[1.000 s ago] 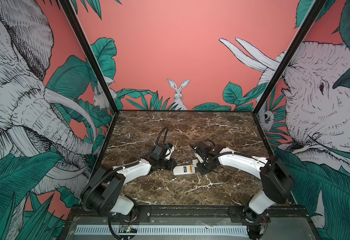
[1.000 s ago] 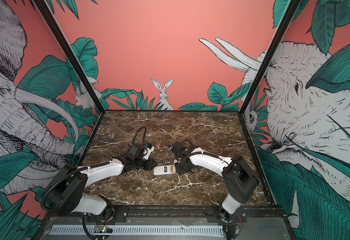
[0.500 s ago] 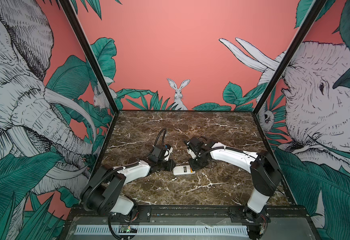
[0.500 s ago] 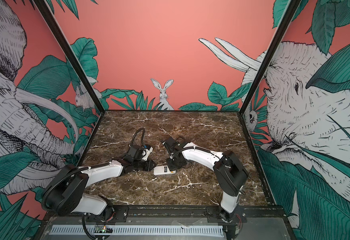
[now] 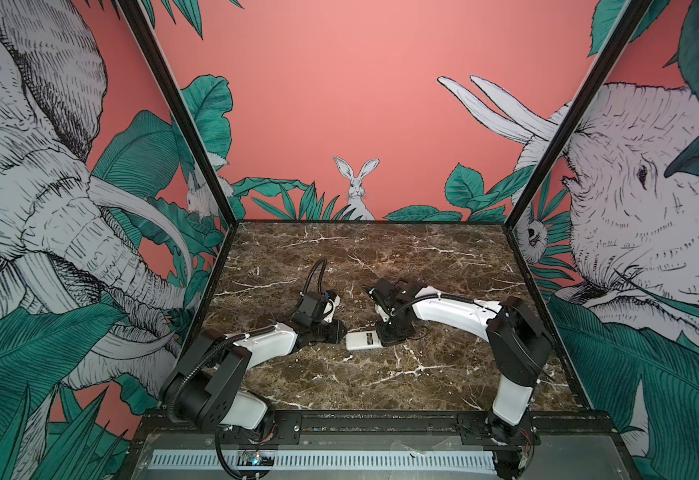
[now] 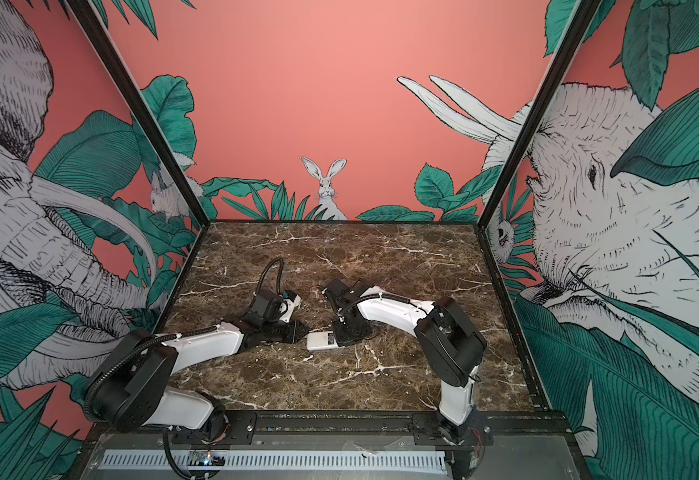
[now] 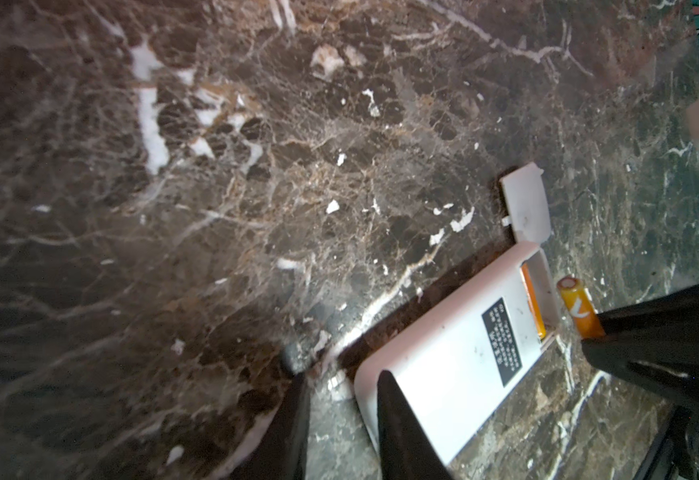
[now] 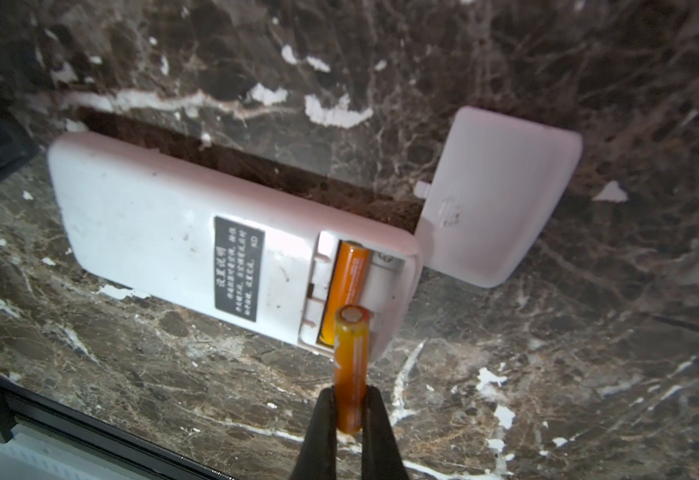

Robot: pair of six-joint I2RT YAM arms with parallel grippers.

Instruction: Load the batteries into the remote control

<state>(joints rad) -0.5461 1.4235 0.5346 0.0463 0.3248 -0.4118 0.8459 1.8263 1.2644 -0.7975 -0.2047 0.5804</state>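
across the dark marble counter (image 5: pixel 339 257), near its middle: remote control (image 8: pixel 173 232) face down, label up, battery bay uncovered. left hand (image 7: pixel 339 380) partly spread, at the remote's short end away from the bay, pinching nothing. right hand (image 8: pixel 350 411) pinching the second battery (image 8: pixel 350 365) by one end, free end near the bay. loose cover (image 8: pixel 501 195) just beside the bay end. first battery (image 8: pixel 350 274) seated. step in hand: second insertion. next, likely: tilt flat, line up with the free slot, press in, let go.
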